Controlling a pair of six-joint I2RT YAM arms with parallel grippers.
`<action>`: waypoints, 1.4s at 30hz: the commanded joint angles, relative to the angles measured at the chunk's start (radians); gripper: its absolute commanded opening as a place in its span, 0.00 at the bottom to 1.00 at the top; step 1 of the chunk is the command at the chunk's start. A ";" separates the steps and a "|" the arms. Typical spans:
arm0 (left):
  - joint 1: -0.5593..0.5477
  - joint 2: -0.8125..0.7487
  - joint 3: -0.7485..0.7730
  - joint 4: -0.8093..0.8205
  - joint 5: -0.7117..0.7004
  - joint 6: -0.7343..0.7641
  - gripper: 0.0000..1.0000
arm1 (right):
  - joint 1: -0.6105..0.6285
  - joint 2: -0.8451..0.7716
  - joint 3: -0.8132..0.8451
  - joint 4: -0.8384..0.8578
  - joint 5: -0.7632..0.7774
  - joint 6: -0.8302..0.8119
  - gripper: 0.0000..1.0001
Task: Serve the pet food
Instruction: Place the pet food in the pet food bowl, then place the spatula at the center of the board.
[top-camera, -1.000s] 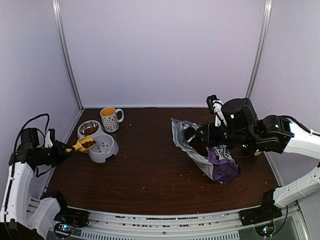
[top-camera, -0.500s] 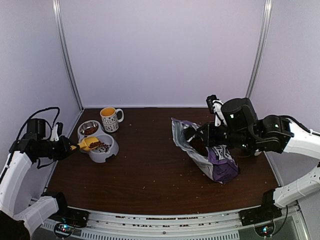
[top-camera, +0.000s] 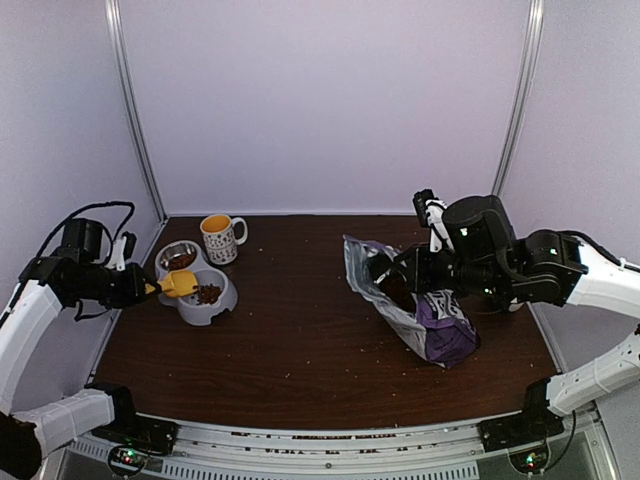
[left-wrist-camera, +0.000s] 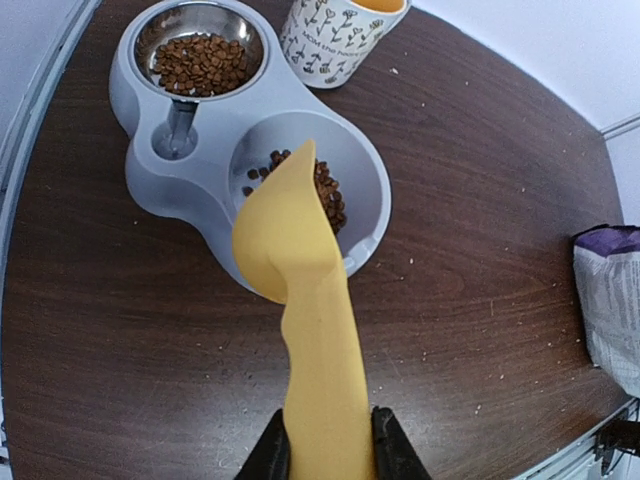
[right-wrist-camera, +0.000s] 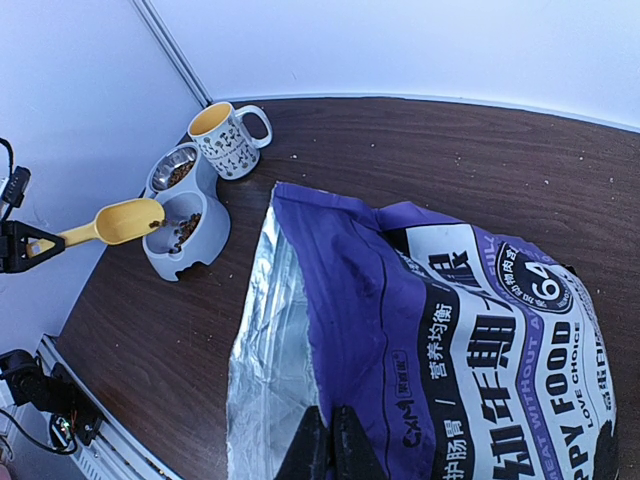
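top view, left gripper (top-camera: 143, 290): clamped on the yellow scoop (top-camera: 180, 284) handle, left of centre
top view, pet food (top-camera: 208, 294): lies in both cups of the grey double bowl (top-camera: 216, 311), near the mug (top-camera: 218, 238)
top view, right gripper (top-camera: 384, 270): pinched on the purple bag (top-camera: 440, 335) rim, right of centre
left wrist, scoop: tipped over the lower-right cup, kibble under its lip
right wrist, bag: fills lower right; fingers (right-wrist-camera: 313, 440) together on its foil edge, bottom centre

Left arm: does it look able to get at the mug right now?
Probably yes for reach: the mug stands just beyond the double bowl, nothing above it. But the left gripper is shut on the yellow scoop, so no free grasp.
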 joint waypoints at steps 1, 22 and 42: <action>-0.068 0.040 0.076 -0.037 -0.143 0.061 0.00 | -0.010 -0.007 0.031 0.026 0.015 -0.009 0.00; -0.252 -0.010 0.071 0.113 0.099 -0.153 0.00 | -0.011 -0.034 0.016 0.017 0.023 -0.007 0.00; -0.500 0.094 -0.401 0.602 0.124 -0.438 0.13 | -0.010 -0.066 -0.022 0.022 0.007 0.015 0.00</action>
